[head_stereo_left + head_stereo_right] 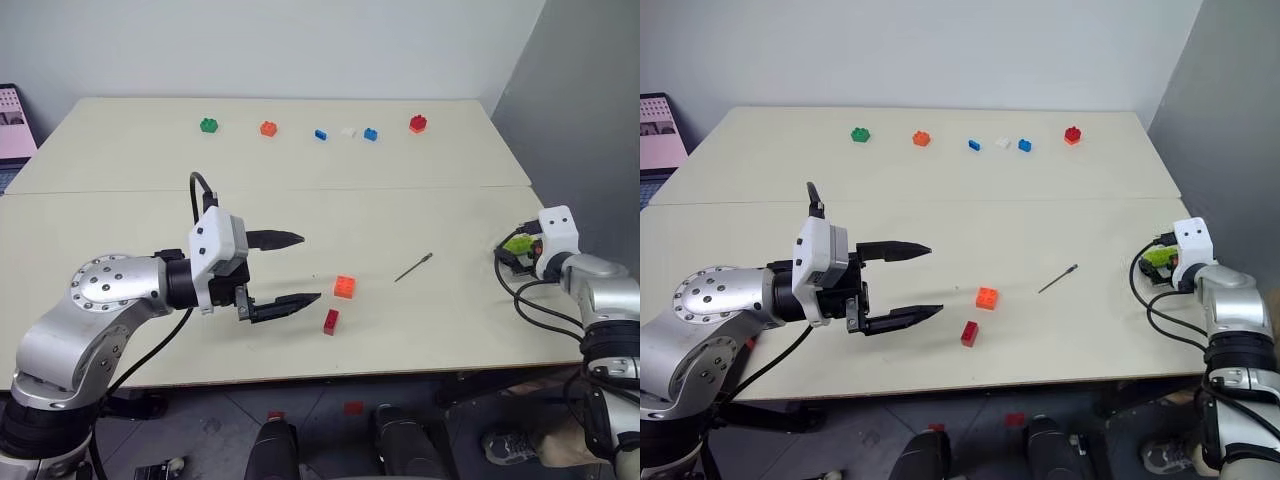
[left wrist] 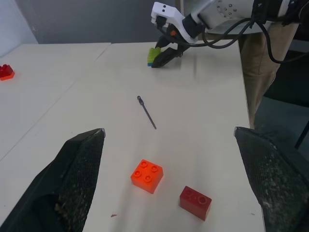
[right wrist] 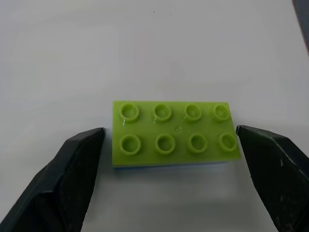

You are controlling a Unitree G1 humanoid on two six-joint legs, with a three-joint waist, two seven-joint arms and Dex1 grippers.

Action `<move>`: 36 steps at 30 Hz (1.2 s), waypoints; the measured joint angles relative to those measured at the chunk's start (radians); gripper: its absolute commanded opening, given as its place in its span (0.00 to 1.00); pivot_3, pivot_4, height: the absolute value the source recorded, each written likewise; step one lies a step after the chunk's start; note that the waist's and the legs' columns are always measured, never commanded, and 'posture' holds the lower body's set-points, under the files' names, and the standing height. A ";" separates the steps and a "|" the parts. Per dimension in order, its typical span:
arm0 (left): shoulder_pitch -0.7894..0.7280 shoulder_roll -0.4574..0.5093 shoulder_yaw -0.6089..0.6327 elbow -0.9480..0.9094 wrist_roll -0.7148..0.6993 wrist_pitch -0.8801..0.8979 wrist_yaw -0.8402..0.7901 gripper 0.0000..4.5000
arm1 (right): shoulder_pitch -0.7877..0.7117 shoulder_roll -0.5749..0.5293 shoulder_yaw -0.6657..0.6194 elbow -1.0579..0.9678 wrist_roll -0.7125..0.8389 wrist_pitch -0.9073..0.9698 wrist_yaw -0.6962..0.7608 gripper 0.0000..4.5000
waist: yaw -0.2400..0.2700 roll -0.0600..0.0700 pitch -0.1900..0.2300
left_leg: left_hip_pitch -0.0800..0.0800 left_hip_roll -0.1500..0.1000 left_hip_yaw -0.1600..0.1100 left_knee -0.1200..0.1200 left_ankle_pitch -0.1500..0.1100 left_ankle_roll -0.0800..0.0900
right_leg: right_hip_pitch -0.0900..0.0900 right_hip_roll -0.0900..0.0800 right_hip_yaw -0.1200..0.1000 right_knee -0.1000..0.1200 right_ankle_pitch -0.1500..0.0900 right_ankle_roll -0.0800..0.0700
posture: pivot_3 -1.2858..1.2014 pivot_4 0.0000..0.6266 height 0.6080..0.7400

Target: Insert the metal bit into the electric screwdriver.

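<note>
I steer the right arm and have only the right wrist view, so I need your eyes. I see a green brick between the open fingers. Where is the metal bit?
Observer: The metal bit lies flat on the table, apart from the green brick, on the robot's left of it.
Operator: Is anything close to the bit?
Observer: An orange brick lies further to the left, not touching the bit, and a red brick lies near it.
Operator: And the left gripper?
Observer: The left gripper hovers open beside those two bricks and holds nothing.
</note>
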 measured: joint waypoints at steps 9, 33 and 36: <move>-0.002 0.002 0.000 0.016 0.001 0.000 -0.004 1.00 | 0.009 -0.003 -0.021 -0.043 0.040 0.010 0.011 0.99 | 0.000 0.000 0.000 | 0.000 0.000 0.000 0.000 0.000 0.000 | 0.000 0.000 0.000 0.000 0.000 0.000 | 0.52 0.24 1.00; 0.125 0.142 0.074 0.017 0.029 -0.006 -0.052 1.00 | 0.282 -0.168 0.015 -0.633 0.247 0.015 0.395 0.99 | -0.002 0.002 0.001 | 0.000 0.001 0.000 -0.001 0.000 0.000 | -0.001 0.000 0.000 0.000 -0.001 0.000 | 0.52 0.24 1.00; 0.186 0.180 0.104 0.022 0.050 -0.020 -0.084 1.00 | 0.295 -0.217 0.105 -0.782 0.294 0.015 0.520 0.99 | 0.000 0.002 0.001 | 0.000 0.001 0.000 0.000 0.000 0.000 | -0.002 0.000 0.000 0.000 -0.001 -0.001 | 0.52 0.24 1.00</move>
